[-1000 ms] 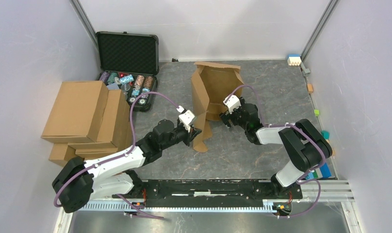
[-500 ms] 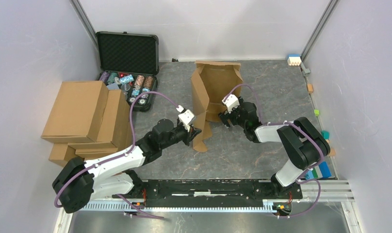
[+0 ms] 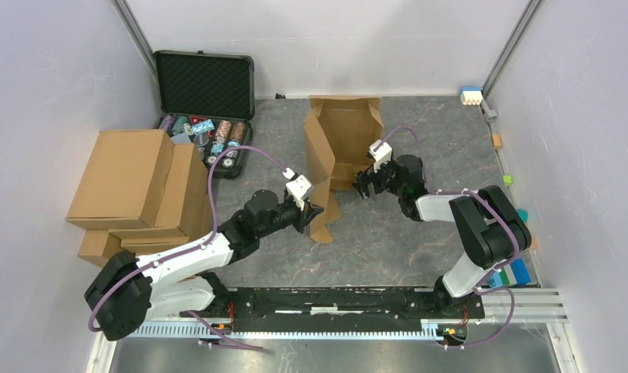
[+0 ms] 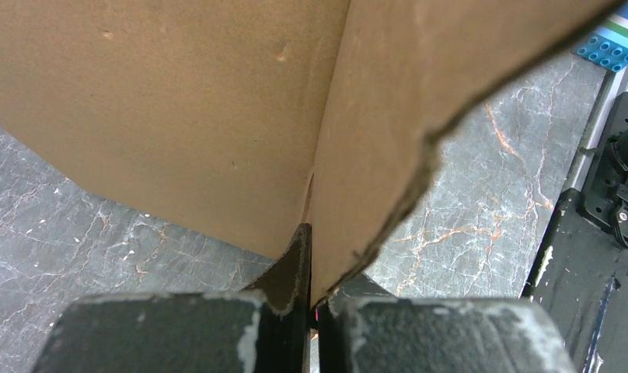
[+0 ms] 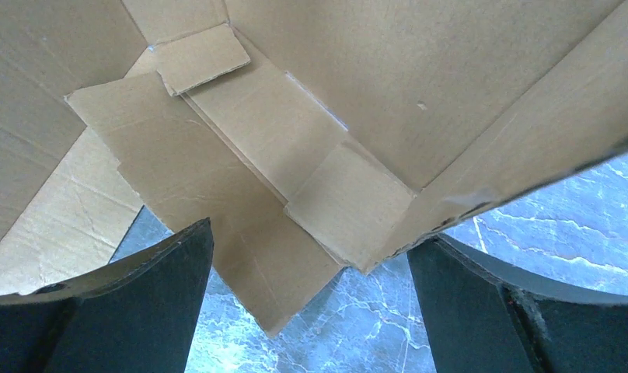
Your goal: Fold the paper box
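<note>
on the table (image 3: 389, 233), left fingers (image 4: 289, 268) pinch paper box (image 3: 342, 136), right fingers (image 5: 140, 295) spread wide

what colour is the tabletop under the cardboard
The tabletop is dark grey marble-patterned, with pale and orange veins; clearest in the left wrist view.

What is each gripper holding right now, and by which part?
The left gripper pinches the paper box by the edge of its near-left flap. The right gripper is open, holding nothing.
</note>
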You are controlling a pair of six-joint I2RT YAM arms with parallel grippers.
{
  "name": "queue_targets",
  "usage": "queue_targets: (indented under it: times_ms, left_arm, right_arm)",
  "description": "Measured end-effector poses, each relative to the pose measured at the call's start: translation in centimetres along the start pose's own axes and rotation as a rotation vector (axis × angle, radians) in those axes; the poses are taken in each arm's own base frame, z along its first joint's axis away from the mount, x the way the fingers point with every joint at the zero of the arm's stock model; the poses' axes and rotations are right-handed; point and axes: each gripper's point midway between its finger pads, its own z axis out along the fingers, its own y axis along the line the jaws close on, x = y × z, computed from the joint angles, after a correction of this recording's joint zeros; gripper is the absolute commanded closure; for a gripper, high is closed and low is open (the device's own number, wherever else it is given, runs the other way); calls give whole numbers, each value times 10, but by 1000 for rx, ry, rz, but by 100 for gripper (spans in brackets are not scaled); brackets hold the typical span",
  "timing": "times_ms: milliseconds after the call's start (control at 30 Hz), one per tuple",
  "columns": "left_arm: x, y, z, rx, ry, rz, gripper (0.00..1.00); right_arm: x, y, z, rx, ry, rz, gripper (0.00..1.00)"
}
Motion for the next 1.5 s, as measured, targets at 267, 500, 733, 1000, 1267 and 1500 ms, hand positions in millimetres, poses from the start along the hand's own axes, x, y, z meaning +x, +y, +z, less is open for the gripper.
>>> queue_targets:
  times_ms: [267,500,733,1000,1267,1500]
  left_arm:
    - [0,-1,0,7,1,0,98]
    - [1,0,0,9,2,-5,98]
    - [0,-1,0,15,1,-11,98]
    - [0,-1,0,17,1,-12,98]
    - [1,-1,1,22,4,-12,98]
    - [3,-2,4,28,8,-13,98]
  right_arm:
    - [7,8,-1,-49,36,-15,2]
    - [10,15,2,-106,62,-33,2]
    - [15,18,1,-122,83,-39,2]
    - [10,10,8,-97,86,-45,2]
    - [2,-2,23,-69,90,-64,15]
    - [-6,-9,36,-61,83,-70,24]
